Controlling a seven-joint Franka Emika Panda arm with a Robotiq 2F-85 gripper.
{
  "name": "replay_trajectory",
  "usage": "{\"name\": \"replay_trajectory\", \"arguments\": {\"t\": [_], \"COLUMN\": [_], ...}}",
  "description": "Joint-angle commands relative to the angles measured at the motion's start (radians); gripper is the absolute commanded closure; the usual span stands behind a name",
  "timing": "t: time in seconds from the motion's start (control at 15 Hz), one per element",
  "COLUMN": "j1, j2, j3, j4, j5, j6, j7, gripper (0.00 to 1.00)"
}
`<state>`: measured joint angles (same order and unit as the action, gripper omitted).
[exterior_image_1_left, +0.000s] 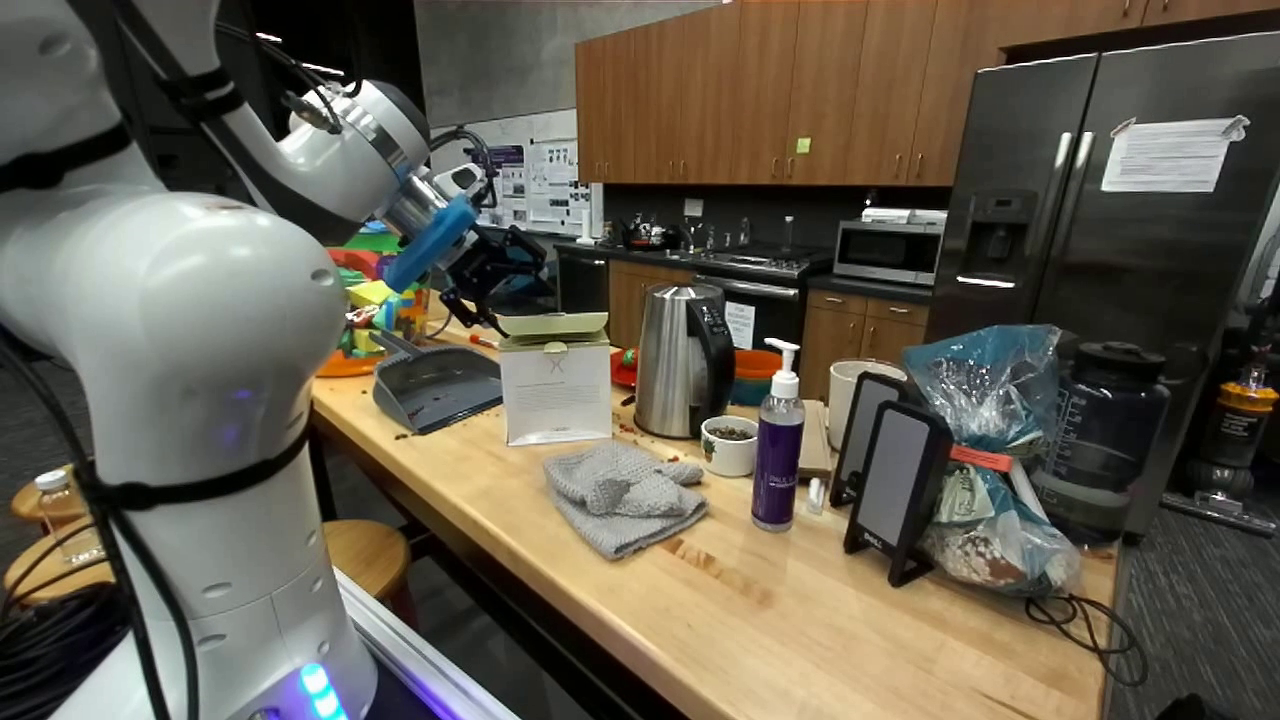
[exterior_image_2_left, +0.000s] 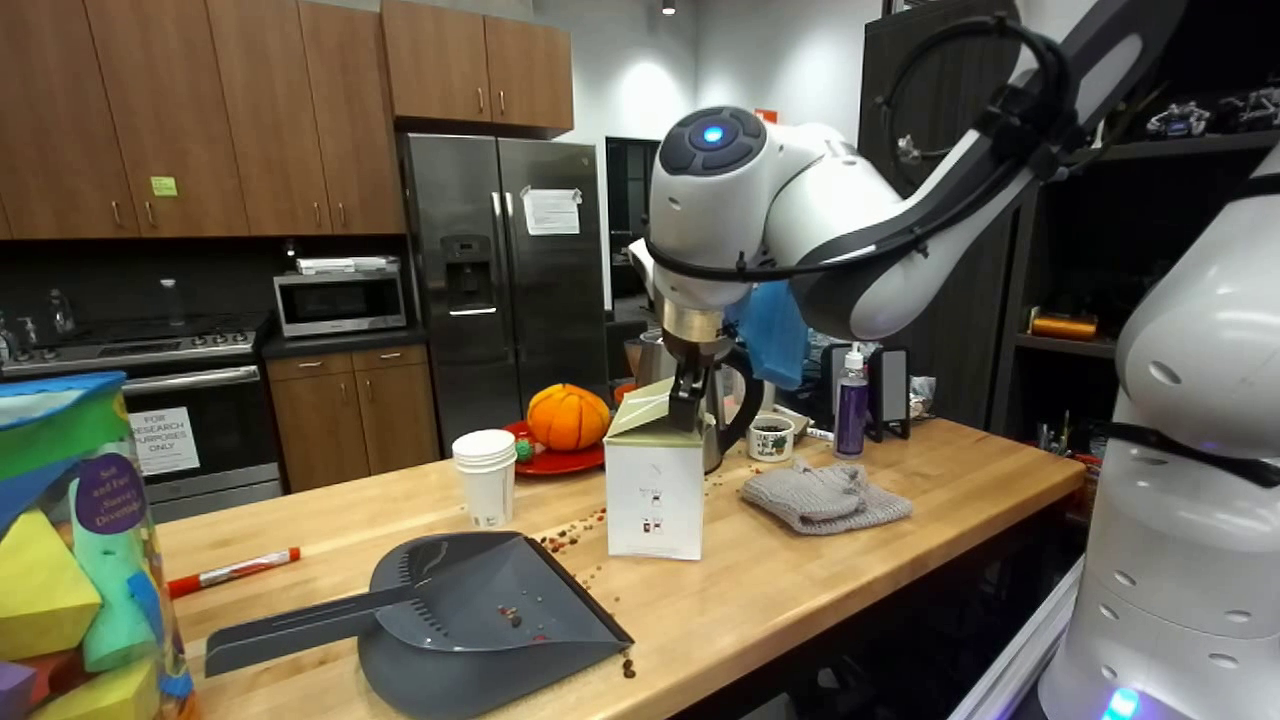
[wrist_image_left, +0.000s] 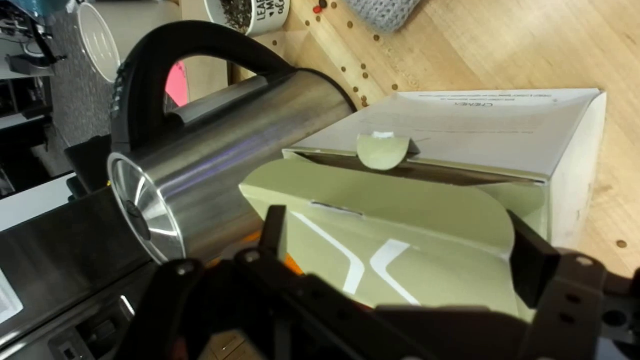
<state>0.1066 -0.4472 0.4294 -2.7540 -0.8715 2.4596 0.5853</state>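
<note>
A white carton box with a green lid (exterior_image_1_left: 556, 390) stands on the wooden table; it also shows in an exterior view (exterior_image_2_left: 654, 500) and in the wrist view (wrist_image_left: 480, 125). Its green lid flap (wrist_image_left: 430, 270) with white curved marks is partly raised, leaving a gap. My gripper (wrist_image_left: 400, 240) is open at the lid, with fingers wide apart on either side of the flap. The right finger in the wrist view is at the flap's edge; I cannot tell whether it touches. The gripper also shows in both exterior views (exterior_image_1_left: 510, 290) (exterior_image_2_left: 688, 405). The box inside is mostly hidden.
A steel kettle (wrist_image_left: 235, 150) stands close beside the box. A grey dustpan (exterior_image_2_left: 480, 610), stacked white cups (exterior_image_2_left: 485, 475), a red plate with an orange pumpkin (exterior_image_2_left: 568, 416), a grey cloth (exterior_image_1_left: 625, 495), a small pot (exterior_image_1_left: 729, 452) and a purple bottle (exterior_image_1_left: 778, 460) are around.
</note>
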Motion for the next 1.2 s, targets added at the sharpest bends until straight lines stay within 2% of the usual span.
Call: {"name": "replay_trajectory", "arguments": {"t": [0.0, 0.73, 1.13], "j1": [0.006, 0.052, 0.059], "j2": [0.001, -0.083, -0.139], "j3": [-0.008, -0.028, -0.015], "j4": [0.016, 0.023, 0.026], "j5": [-0.058, -0.104, -0.130], "j6": [-0.012, 0.009, 0.009], "j7": [0.051, 0.115, 0.136], "gripper": [0.00, 0.00, 0.00]}}
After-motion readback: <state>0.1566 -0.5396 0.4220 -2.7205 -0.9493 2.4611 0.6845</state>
